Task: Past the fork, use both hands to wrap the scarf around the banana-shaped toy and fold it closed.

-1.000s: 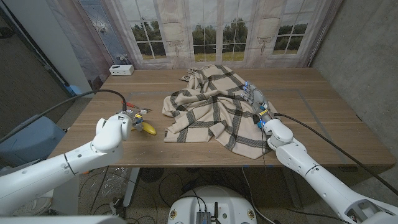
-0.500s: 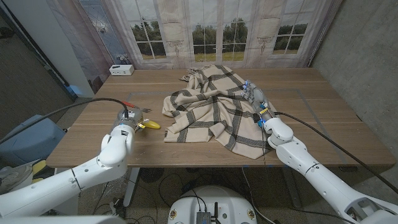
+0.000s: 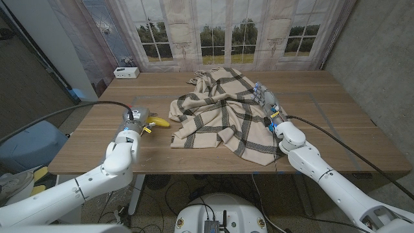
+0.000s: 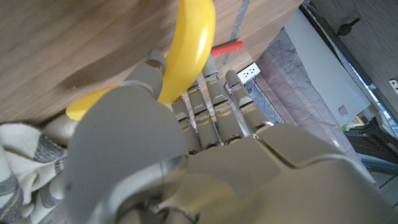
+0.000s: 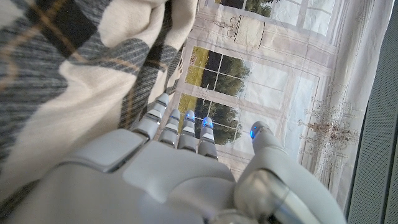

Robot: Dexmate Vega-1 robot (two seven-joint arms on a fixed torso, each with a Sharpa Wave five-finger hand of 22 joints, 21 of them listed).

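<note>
Yellow plastic shows between the fingers of the robot's left hand [image 3: 134, 122], left of centre in the head view: the curved, banana-shaped toy [image 3: 158, 122] pokes out to the right of the hand, its tip near the left edge of the cream wool scarf with dark plaid stripes [image 3: 223, 110]. In the left wrist view the fingers [image 4: 214, 102] are wrapped around the toy's [image 4: 186, 53] curve, so this hand is clamped on it. Over the last second the hand has carried the toy up and to the right across the brown wooden desk [image 3: 97, 139], staying close beside the cloth. That reads as the delivery step nearly finished; the toy is not yet on the fabric, and no wrapping has begun.

The right hand [image 3: 270, 107] stands at the scarf's right edge, right of centre in the frame, fingers extended and a little apart, holding nothing. It has hardly moved and stays against the cloth. In the right wrist view its fingers [image 5: 177, 124] lie alongside the plaid folds [image 5: 68, 68].

The scarf lies crumpled in the middle of the desk. A small white box [image 3: 126, 72] sits at the desk's far left corner, upper left of the frame; whether anything is in it cannot be told. I cannot pick out a fork.
</note>
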